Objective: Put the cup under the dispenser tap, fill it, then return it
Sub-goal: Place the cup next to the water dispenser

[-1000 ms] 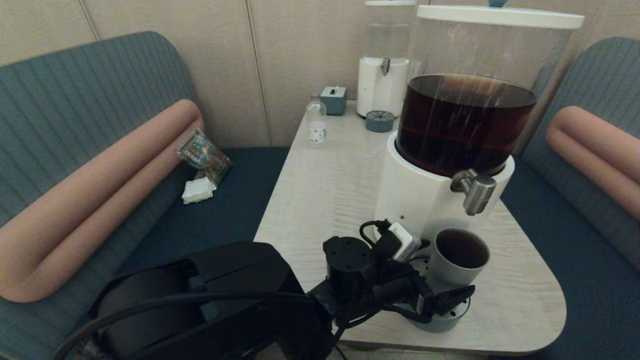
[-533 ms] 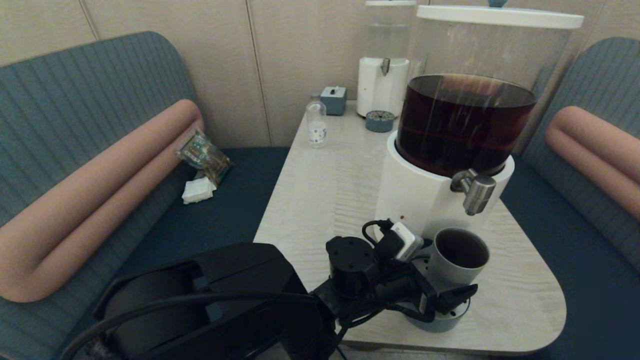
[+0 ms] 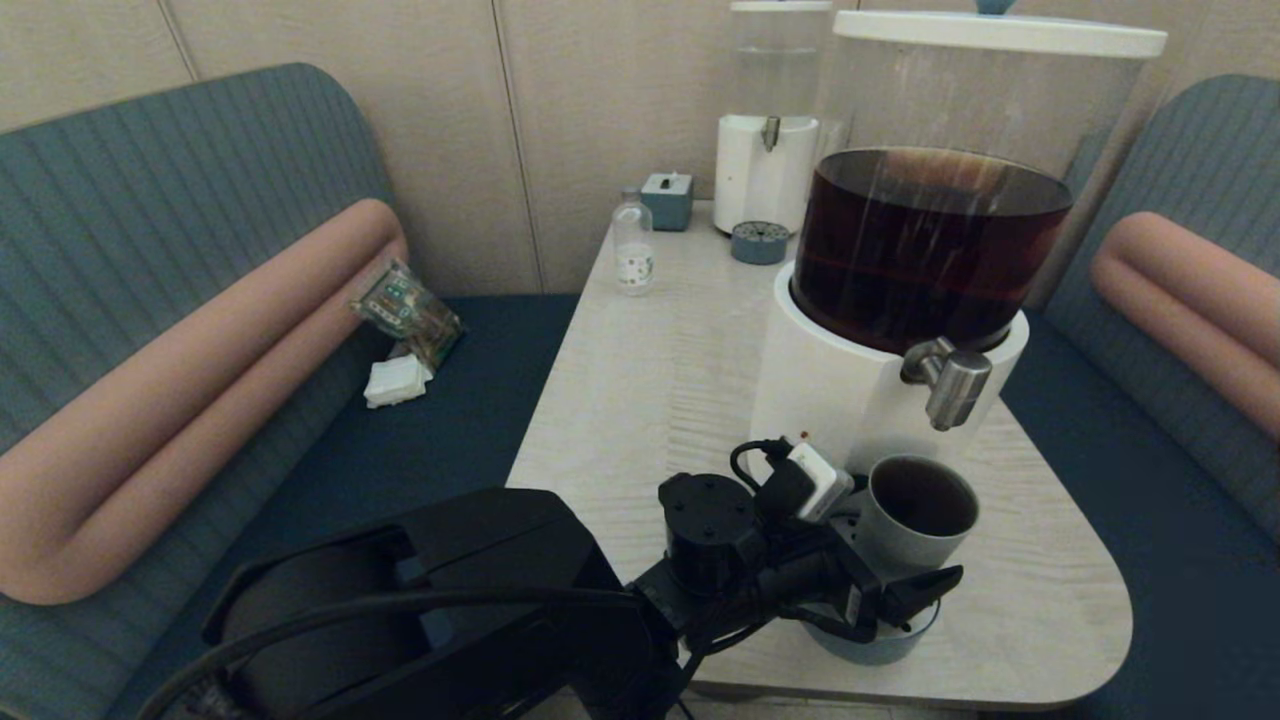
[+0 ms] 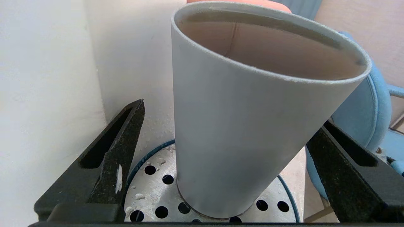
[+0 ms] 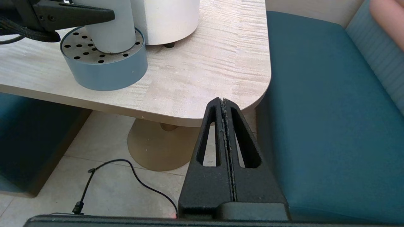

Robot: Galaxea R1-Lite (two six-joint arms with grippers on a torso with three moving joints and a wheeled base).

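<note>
On your left, the left pincer (image 3: 890, 560) sits at the near end of the bench (image 3: 640, 370), its fingers (image 4: 116, 157) spread apart on either side of the cup (image 3: 915, 515). In the left wrist view a clear gap shows on the one side, and the other finger looks just off the wall too, so you are bracketing the cup, not clamping it.

The cup stands upright on the round perforated drip tray (image 5: 104, 67), against the white base of the big dispenser (image 3: 900, 300), and a little below the dispenser tap (image 3: 950, 385). From the head view the tap's mouth looks roughly over the far rim of the cup; you cannot be sure it is centred. The cup's inside is dark, and you cannot tell whether any liquid is in it. No stream shows at the tap.

So the placing looks done or nearly so; filling is unconfirmed, and the return is still ahead of you.

On your right, the right pincer (image 5: 225, 104) hangs parked off the bench corner, fingers pressed together on nothing.
</note>
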